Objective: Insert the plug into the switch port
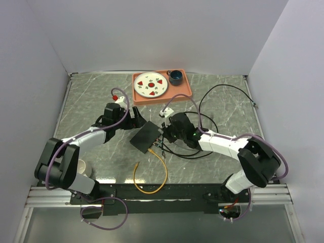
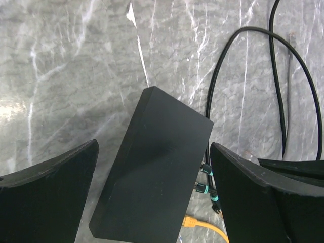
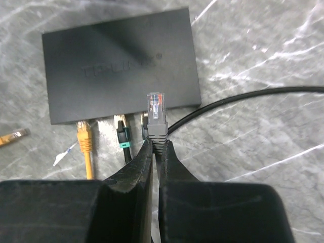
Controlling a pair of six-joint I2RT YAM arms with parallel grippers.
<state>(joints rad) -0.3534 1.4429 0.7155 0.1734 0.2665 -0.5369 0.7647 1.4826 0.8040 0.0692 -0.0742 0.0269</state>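
The switch is a flat matte-black box [image 1: 146,136] [image 2: 152,172] [image 3: 121,66] lying at the table's middle. Its port edge [image 3: 177,106] faces my right gripper [image 3: 157,144] [image 1: 164,132]. That gripper is shut on the grey boot of a plug [image 3: 156,119] whose clear tip points at the edge, just right of the seated plugs. Contact with a socket cannot be made out. An orange plug [image 3: 83,135] and a black-and-teal plug [image 3: 123,134] sit in ports to its left. My left gripper [image 2: 154,152] [image 1: 132,120] is open and is held above and short of the box, fingers [image 2: 50,197] clear of its sides.
An orange tray [image 1: 187,93] holding a plate and a dark mug stands at the back. Black cables [image 1: 223,91] [image 2: 276,76] loop to the right of the switch. The orange cable [image 1: 152,177] curls toward the near edge, its loose end [image 3: 12,135] on the table. A white cup [image 1: 83,167] stands near the left arm's base.
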